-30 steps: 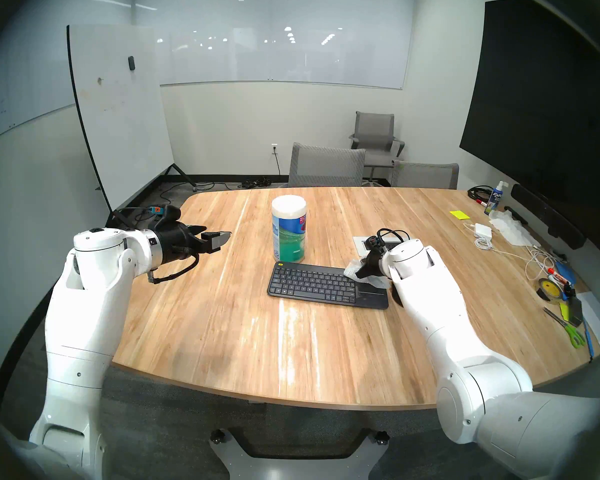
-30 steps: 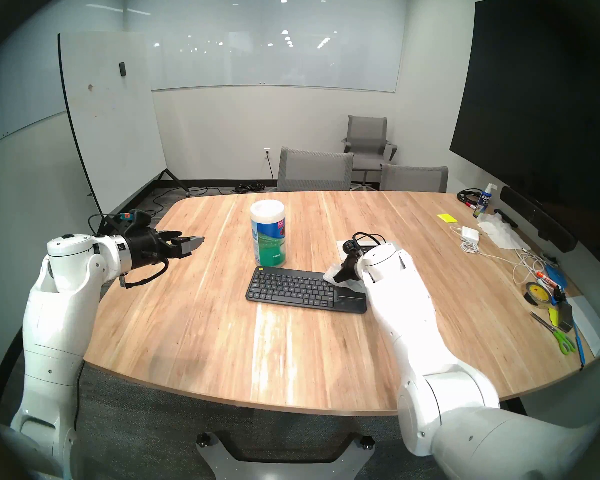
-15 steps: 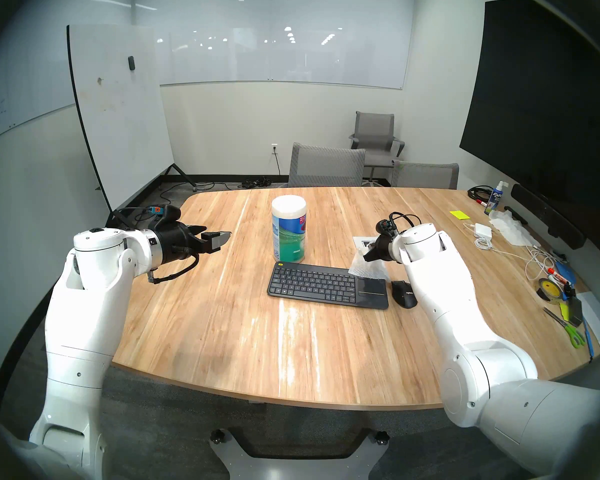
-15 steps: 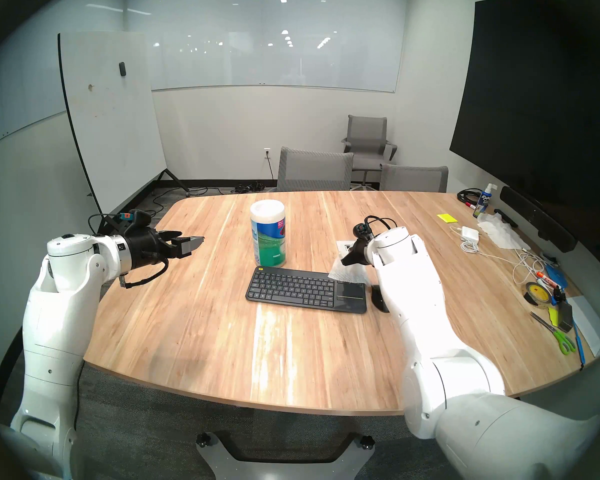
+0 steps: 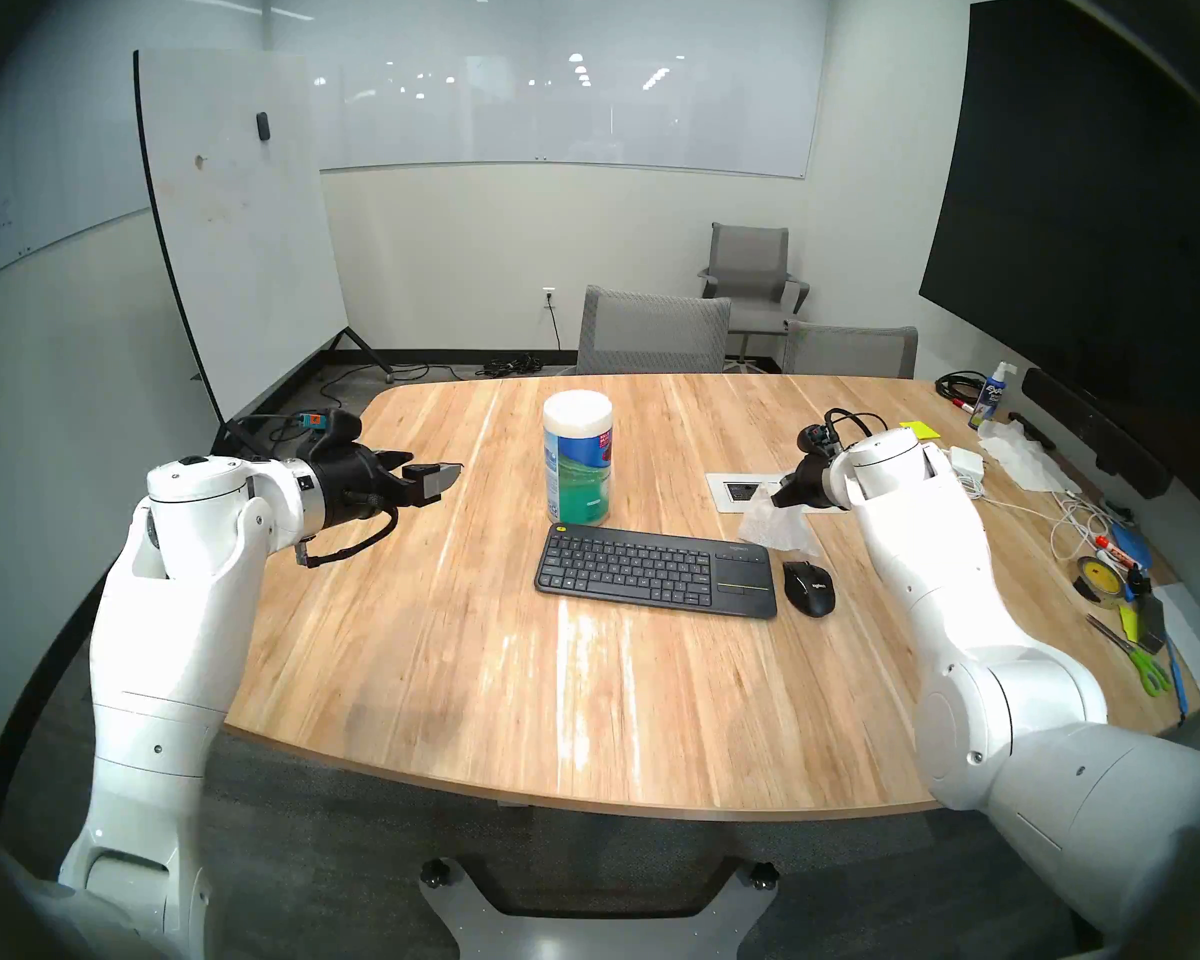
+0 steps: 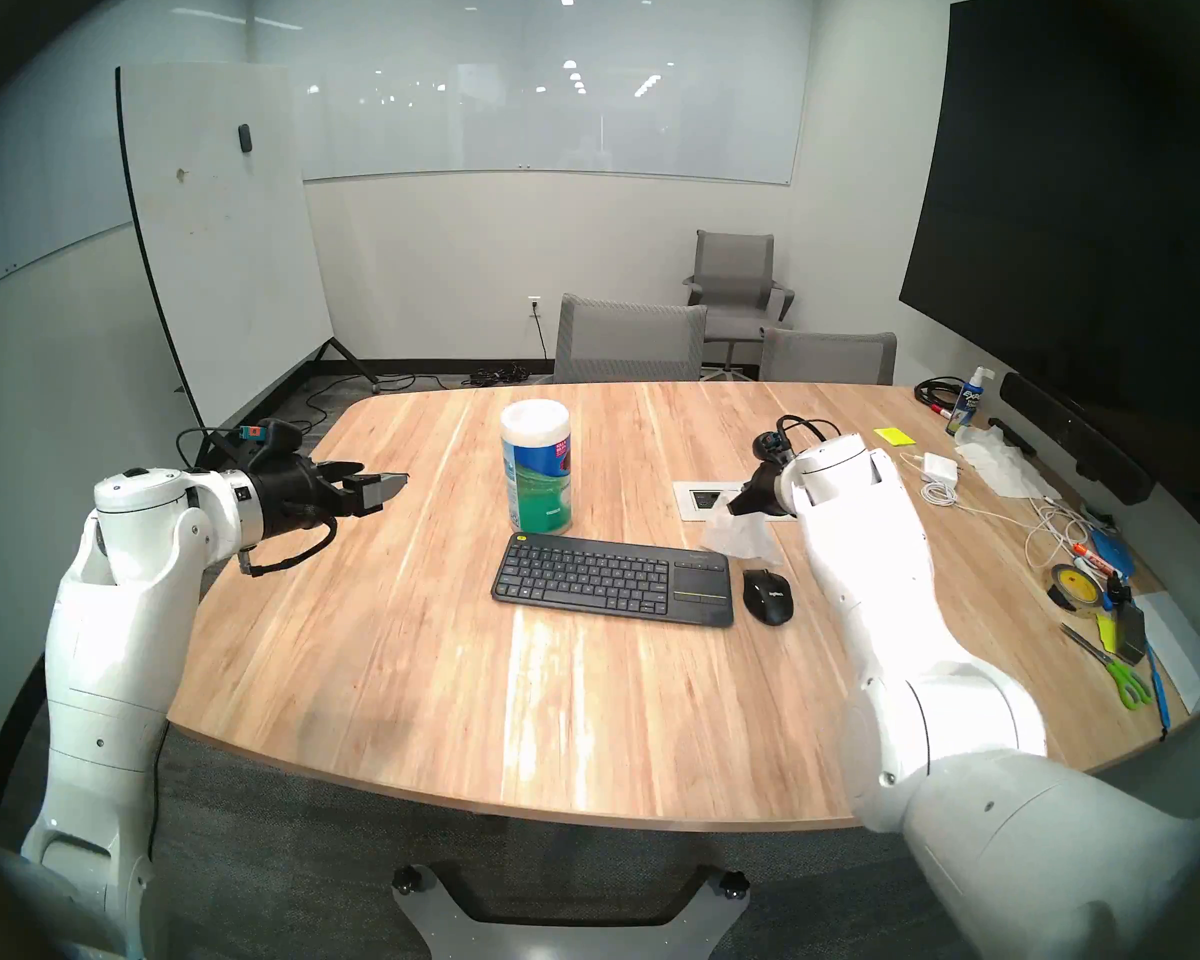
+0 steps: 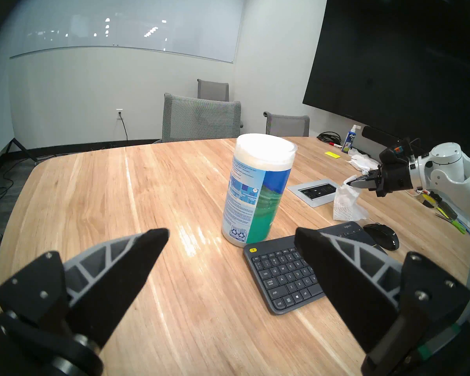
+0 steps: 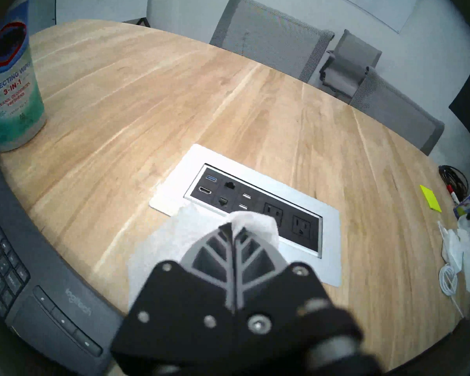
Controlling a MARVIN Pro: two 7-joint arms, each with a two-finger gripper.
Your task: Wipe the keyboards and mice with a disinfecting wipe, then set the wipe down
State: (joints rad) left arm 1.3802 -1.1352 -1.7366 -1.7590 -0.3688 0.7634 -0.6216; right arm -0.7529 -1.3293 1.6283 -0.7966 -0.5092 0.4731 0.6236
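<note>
The dark-grey keyboard (image 5: 656, 572) (image 6: 613, 580) (image 7: 296, 275) (image 8: 17, 280) lies mid-table with the black mouse (image 5: 808, 588) (image 6: 767, 595) (image 7: 381, 235) just right of it. My right gripper (image 5: 781, 500) (image 6: 737, 505) (image 7: 350, 182) (image 8: 231, 227) is shut on the white disinfecting wipe (image 5: 774, 528) (image 6: 739, 537) (image 7: 346, 203) (image 8: 251, 223), which hangs down behind the keyboard's touchpad end; whether its lower edge touches the table I cannot tell. My left gripper (image 5: 448, 479) (image 6: 391, 487) (image 7: 231, 235) hovers open and empty over the table's left side.
A white-lidded wipes canister (image 5: 578, 467) (image 6: 536, 465) (image 7: 257, 188) (image 8: 10, 96) stands behind the keyboard. A power-outlet plate (image 5: 743, 491) (image 8: 255, 204) sits under the right gripper. Tissue paper (image 5: 1020, 456), cables, tape, scissors and markers crowd the right edge. Chairs (image 5: 652, 332) stand beyond.
My right arm has lifted off the keyboard's touchpad end and swung back and to the right with the wipe, uncovering the mouse. The left arm has not moved.
</note>
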